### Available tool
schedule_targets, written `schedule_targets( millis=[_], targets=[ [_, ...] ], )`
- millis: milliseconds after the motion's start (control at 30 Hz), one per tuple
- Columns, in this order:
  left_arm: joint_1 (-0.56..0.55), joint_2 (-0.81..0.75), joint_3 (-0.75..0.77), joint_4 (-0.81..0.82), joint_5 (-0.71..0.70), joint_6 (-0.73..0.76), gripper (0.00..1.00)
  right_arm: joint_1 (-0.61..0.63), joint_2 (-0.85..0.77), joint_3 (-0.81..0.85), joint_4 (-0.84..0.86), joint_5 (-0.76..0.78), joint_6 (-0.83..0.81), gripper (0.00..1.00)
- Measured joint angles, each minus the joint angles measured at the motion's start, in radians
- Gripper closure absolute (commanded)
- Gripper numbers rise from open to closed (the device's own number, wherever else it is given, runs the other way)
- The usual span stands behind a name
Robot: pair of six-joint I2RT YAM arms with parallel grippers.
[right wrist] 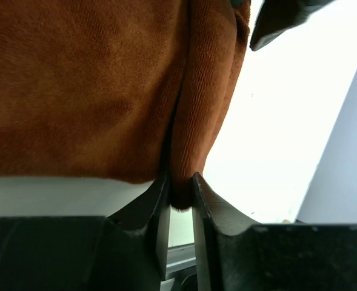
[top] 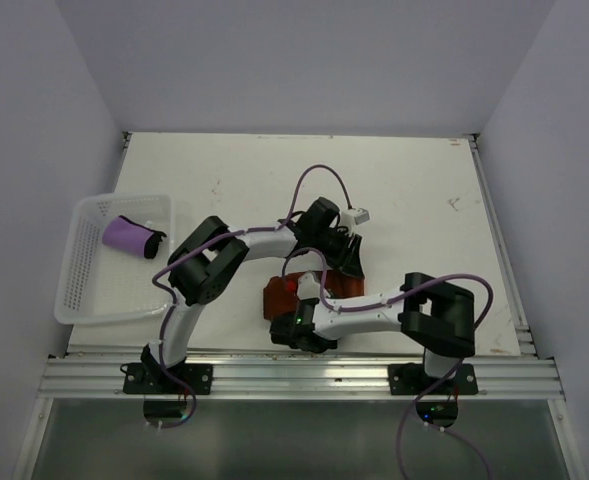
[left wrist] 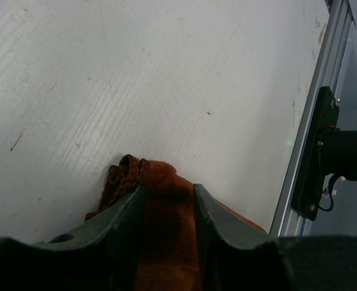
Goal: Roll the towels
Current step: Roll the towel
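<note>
The rust-orange towel point(top: 277, 297) lies near the table's front edge, between the two arms. My left gripper point(top: 336, 268) comes at it from the far left. In the left wrist view its fingers point(left wrist: 167, 189) are shut on a thick bunch of that towel point(left wrist: 157, 173), whose braided edge pokes out ahead. My right gripper point(top: 294, 308) meets the towel from the near side. The right wrist view shows a folded edge of the orange towel point(right wrist: 75, 85) filling the narrow gap between its fingertips point(right wrist: 180, 179) and touching both. The purple towel point(top: 129, 236) lies rolled in the basket.
A white perforated basket point(top: 86, 290) stands at the table's left edge. An aluminium rail point(top: 304, 375) runs along the front, carrying both arm bases. The right arm's base mount point(left wrist: 323, 151) shows at the right of the left wrist view. Purple cables loop above the arms.
</note>
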Motion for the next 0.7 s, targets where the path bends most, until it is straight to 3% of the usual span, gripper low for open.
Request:
schedule_targets(
  millis=[400, 700],
  targets=[
    [0.0, 0.0, -0.021, 0.055, -0.024, -0.009, 0.58, 0.092, -0.256, -0.025, -0.007, -0.052, 0.107, 0.66],
    [0.0, 0.0, -0.031, 0.072, -0.031, -0.01, 0.58, 0.164, -0.417, -0.145, -0.006, -0.09, 0.235, 0.58]
  ],
)
